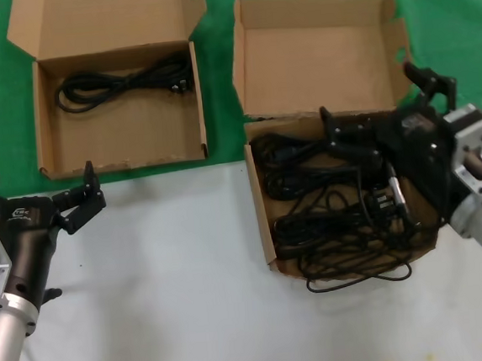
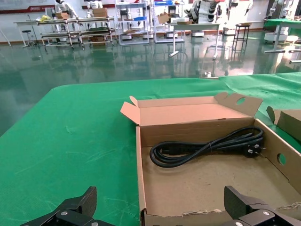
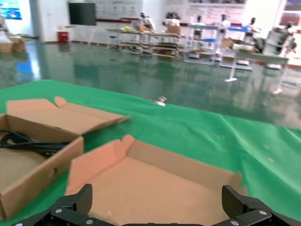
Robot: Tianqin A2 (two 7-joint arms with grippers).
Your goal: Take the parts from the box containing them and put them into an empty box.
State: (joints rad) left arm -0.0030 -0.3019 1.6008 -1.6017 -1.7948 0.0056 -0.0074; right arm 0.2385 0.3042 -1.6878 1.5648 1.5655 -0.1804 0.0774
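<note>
Head view puts the parts (image 1: pixel 337 214) in a loose black tangle inside the box containing them (image 1: pixel 318 51), the squarish carton on the right, with a few loops spilling over its near edge onto the white tabletop (image 1: pixel 174 288). One bundle (image 1: pixel 122 79) already lies along the far wall of the wide shallow box (image 1: pixel 119 132) on the left, the one meant to receive them; the left wrist view shows that cable coiled there with its plug at one end.

The right gripper (image 1: pixel 378 105) hangs over the tangle with its black fingers spread wide apart and nothing between them. To my eye the step in hand is picking the next bundle. Doing it well means coming down on a thick run of one coil rather than a stray loop, closing firmly, and lifting slowly, since these cables look interlaced and a neighbour could be dragged up with it.

The left gripper (image 1: pixel 35 194) waits over the table just in front of the wide box, claw spread and holding nothing.

Standing in the way are the source box's folded-back lid and side flaps behind the gripper, and the low walls between the two cartons that a dangling cable might snag on.
</note>
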